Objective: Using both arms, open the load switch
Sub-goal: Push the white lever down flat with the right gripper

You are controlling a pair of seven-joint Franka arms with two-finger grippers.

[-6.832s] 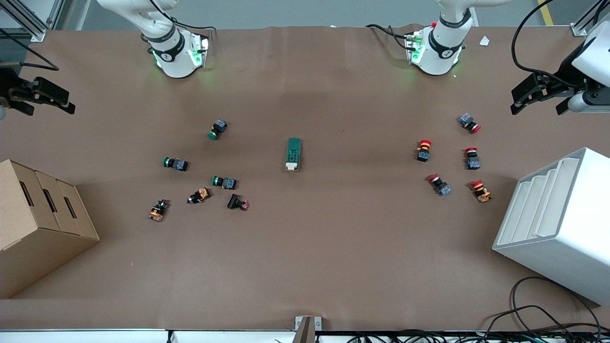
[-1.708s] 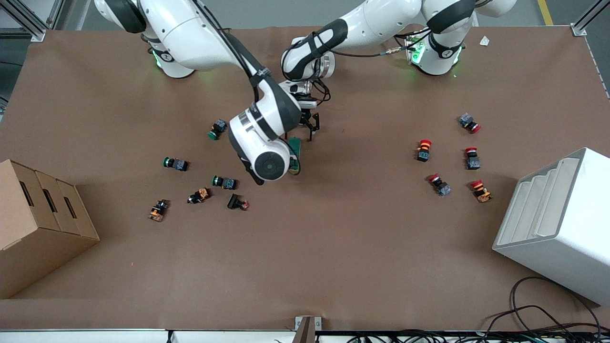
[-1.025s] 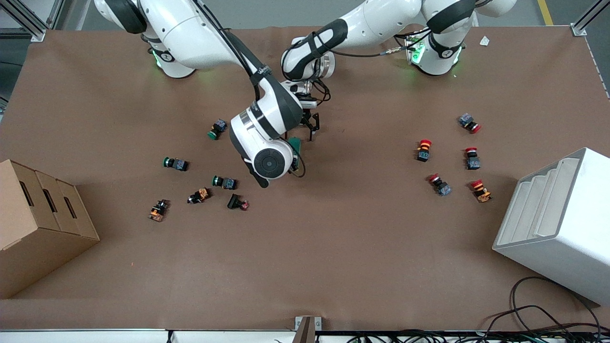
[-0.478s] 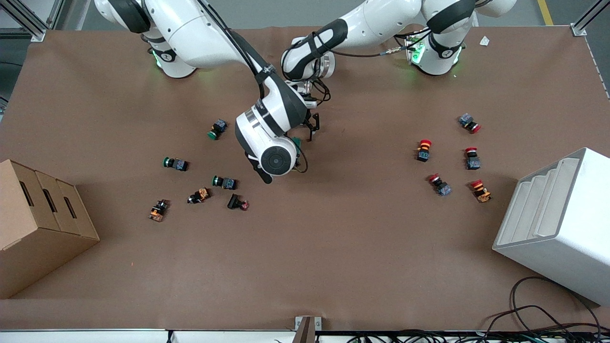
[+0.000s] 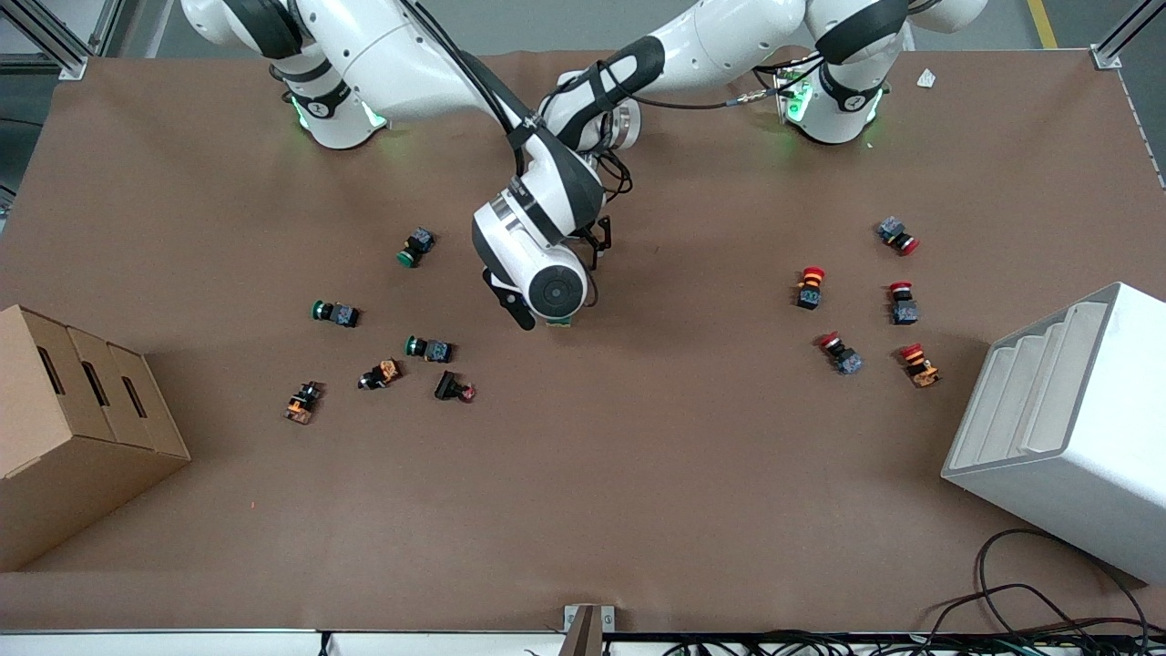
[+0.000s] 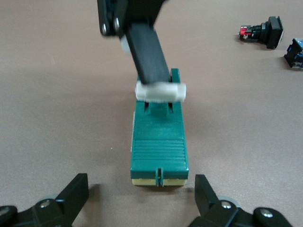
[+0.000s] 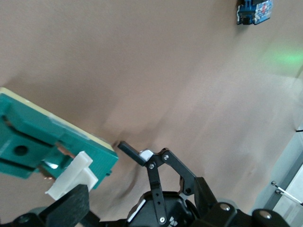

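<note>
The right gripper (image 6: 142, 52) is down at the middle of the brown paper-covered tabletop (image 5: 638, 456), over the end of the load switch, a small elongated dark green rectangular block (image 6: 158, 142) with a white toggle piece (image 6: 160, 91). One of its black fingers (image 6: 147, 49) is close to the white toggle; the pair is wide open, not pinched on it. In the front view the right arm's white wrist covers nearly all of the switch, leaving only a sliver of its end (image 5: 557, 320).

The left gripper (image 6: 142, 208) sits low just beside the switch's other end, fingers spread wide to either side of the green body without touching it.

A scatter of green-capped push-buttons (image 5: 417, 247) lies toward the right arm's end of the tabletop, near a brown cardboard box (image 5: 73, 428). Red-capped push-buttons (image 5: 810, 286) lie toward the left arm's end, near a white stepped plastic bin (image 5: 1066, 428).
</note>
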